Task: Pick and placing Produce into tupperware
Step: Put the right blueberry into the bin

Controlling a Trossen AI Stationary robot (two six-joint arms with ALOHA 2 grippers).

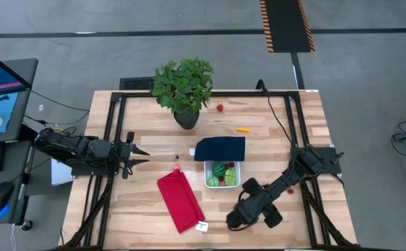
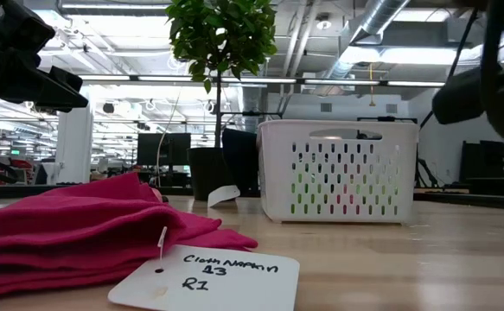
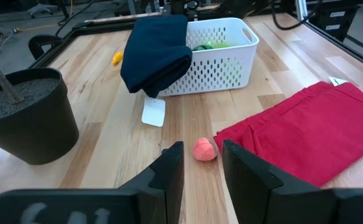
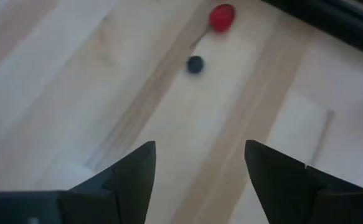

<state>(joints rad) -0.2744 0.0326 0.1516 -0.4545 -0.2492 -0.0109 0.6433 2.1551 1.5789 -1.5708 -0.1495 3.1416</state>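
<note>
On the counter: a pale wooden counter (image 1: 272,132) framed by black rails carries everything in the scene.
Container: a small white square perforated plastic basket (image 1: 222,173) sits near the middle of the counter, just right of a red folded cloth (image 1: 180,201).
Lid or cover: a dark navy blue piece (image 1: 220,148) lies against the basket's far edge; in the left wrist view it drapes over one corner of the basket (image 3: 215,53).
Produce inside: green and striped dark-green toy produce (image 1: 221,170) and a bit of red lie in the basket.
Produce outside: a small pinkish-red round toy (image 3: 204,150) lies on the wood close to the cloth's corner; an orange elongated toy (image 1: 242,129) lies beyond the navy piece; a red strawberry toy (image 1: 220,108) sits by the black pot of the leafy plant (image 1: 183,89).
Left tool (image 3: 203,163): raised over the counter, left of the cloth, fingers narrowly apart and empty, the pinkish-red toy just ahead of the gap.
Right tool (image 4: 198,169): over bare wood at the near right of the basket, fingers partly open, holding nothing; a small red berry (image 4: 222,17) and a tiny dark ball (image 4: 195,64) lie on the wood ahead of it.
Label: a white paper tag (image 2: 204,278) lies at the cloth's near end.
</note>
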